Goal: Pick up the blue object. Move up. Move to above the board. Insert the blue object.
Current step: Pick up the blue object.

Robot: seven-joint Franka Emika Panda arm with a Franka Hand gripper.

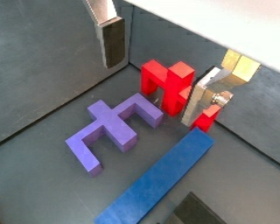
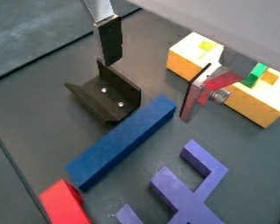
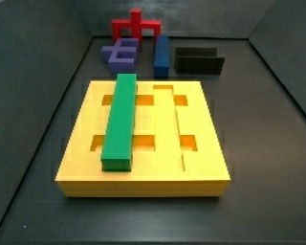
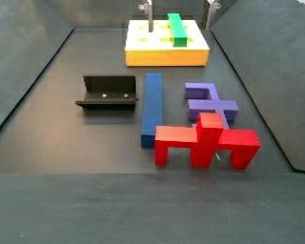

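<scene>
The blue bar (image 4: 150, 108) is seen flat on the dark worktop (image 4: 66, 133), not yet picked up. In a side view it lies between the fixture (image 4: 107, 93) and the purple block (image 4: 209, 101), and its near end comes close to the red block (image 4: 206, 140). Its long axis runs from the red block toward the yellow board (image 4: 155, 57), which is placed well apart at the far end of the worktop. On the board a green bar (image 4: 178, 29) is already laid in one groove. The tool (image 1: 166, 74) is not touching anything. In both wrist views two silver fingers are seen wide apart, one finger (image 2: 108, 39) beside the fixture (image 2: 105, 92) and the other finger (image 2: 198, 90) on the opposite side, and nothing is held between them, so the tool is judged to be open and empty. In these views the blue bar (image 2: 122, 142) is lying below the tool, and it seems that the bar crosses the gap between the fingers, though the exact centring cannot be told. In a side view only a small part of the tool (image 4: 181, 10) is visible at the top edge, high above the worktop. It is judged that a descent is needed first, with the fingers placed on the two long sides of the bar. The fixture is just beside the bar, so little room is expected for the finger on that side.
</scene>
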